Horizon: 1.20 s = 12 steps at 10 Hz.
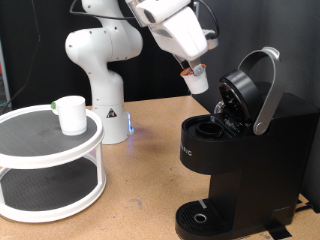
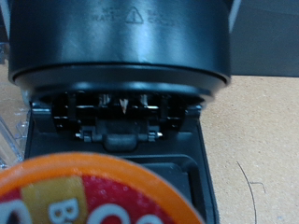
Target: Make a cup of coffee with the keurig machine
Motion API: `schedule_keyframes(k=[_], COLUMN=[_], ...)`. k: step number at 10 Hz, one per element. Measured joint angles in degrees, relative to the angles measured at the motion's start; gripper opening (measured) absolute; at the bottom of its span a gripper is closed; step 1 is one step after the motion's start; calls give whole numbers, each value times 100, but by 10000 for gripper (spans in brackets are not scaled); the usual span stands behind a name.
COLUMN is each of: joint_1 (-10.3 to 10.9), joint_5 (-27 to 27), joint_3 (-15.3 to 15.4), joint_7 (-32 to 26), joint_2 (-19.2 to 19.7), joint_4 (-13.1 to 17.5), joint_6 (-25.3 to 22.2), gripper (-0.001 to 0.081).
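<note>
From the exterior view we are seeing the gripper (image 1: 197, 77) hanging above the keurig (image 1: 240, 150), whose lid (image 1: 240, 90) is standing tilted open with the silver handle (image 1: 268, 90) arching over it. The jaws are clenching a small white pod (image 1: 197, 80), holding it well above and short of the open brew chamber (image 1: 215, 128) without touching the machine.

The wrist view is giving us what the exterior cannot: the pod's orange-and-red lid (image 2: 98, 194) is filling the lower part of the picture, and beyond it we are looking into the raised lid's underside (image 2: 121, 37) and the hinge area (image 2: 120, 117), with a needle showing in the middle. The jaws themselves are not showing there.

The keurig is sitting at the counter's (image 1: 150, 170) near right corner in the exterior view. The cup (image 1: 71, 114) is standing upright on the top tier of a white round rack (image 1: 50, 165) near the counter's left edge, well apart from the machine. The arm's white base (image 1: 100, 75) is rising at the far edge, between them.
</note>
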Motion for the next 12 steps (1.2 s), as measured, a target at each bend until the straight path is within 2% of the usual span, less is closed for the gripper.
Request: schedule_keyframes(k=[5,12], joint_1=[28,35], joint_5=[0,14], joint_3=[285,367], joint_7=[62,60], joint_2=[209,310], joint_4=[-100,-273], joint_6=[372,678], gripper=[470,470])
